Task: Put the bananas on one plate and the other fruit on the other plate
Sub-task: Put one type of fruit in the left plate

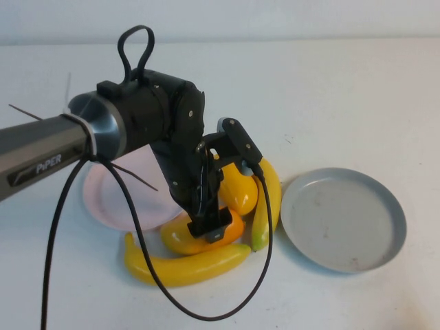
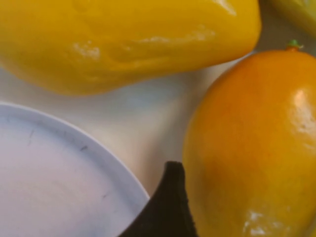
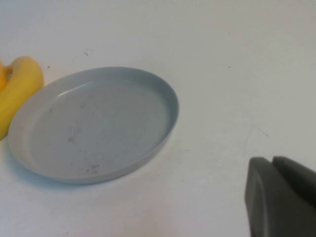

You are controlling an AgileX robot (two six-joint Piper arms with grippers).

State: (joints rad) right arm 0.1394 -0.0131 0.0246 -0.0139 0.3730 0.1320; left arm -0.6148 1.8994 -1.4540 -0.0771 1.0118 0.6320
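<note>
Two plump mango-like fruits lie on the table between the plates: an orange one (image 1: 184, 238) (image 2: 252, 138) just off the pink plate's (image 1: 110, 199) (image 2: 49, 192) rim, and a yellower one (image 1: 238, 189) (image 2: 123, 39) behind it. My left gripper (image 1: 214, 230) (image 2: 249, 197) points steeply down over the orange fruit. It is open, and one dark finger (image 2: 165, 207) shows between this fruit and the pink plate. One banana (image 1: 185, 267) lies in front of the fruits. The other banana (image 1: 269, 199) (image 3: 17, 94) lies beside the grey plate (image 1: 342, 218) (image 3: 94, 123). My right gripper (image 3: 273, 163) is shut above bare table near the grey plate.
The left arm (image 1: 103, 130) reaches in from the left over the pink plate, and its black cable (image 1: 158, 289) hangs in a loop across the front banana. Both plates hold nothing. The tabletop is white.
</note>
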